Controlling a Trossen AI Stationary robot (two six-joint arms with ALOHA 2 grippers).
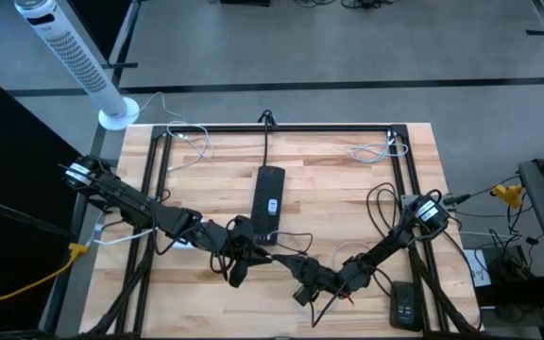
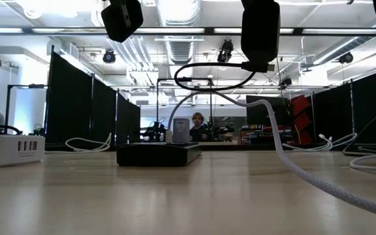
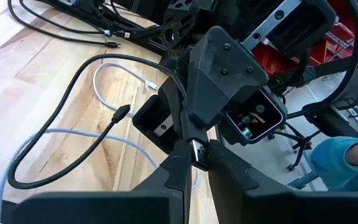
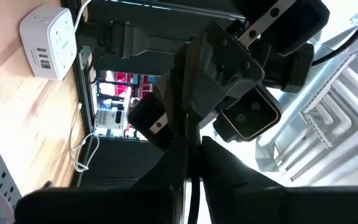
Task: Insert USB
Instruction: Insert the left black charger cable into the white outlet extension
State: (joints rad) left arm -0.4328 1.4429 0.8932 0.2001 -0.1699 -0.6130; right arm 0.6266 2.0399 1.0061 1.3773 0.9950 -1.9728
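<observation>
My left tool (image 3: 194, 163) is pinched on the metal USB plug (image 3: 197, 153), just below the power strip (image 1: 269, 200). My right tool (image 4: 191, 163) is shut on the black cable (image 4: 190, 186). The right wrist view and the low view show the white charging hub (image 4: 49, 33).

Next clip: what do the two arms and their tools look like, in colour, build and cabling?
Both arms are black and jointed, each with thin black cables running along it. The left tool and the right tool each end in two flat, matte black tapering fingers. Angular black housings sit on the wrists, and a white label marks each arm's base.
</observation>
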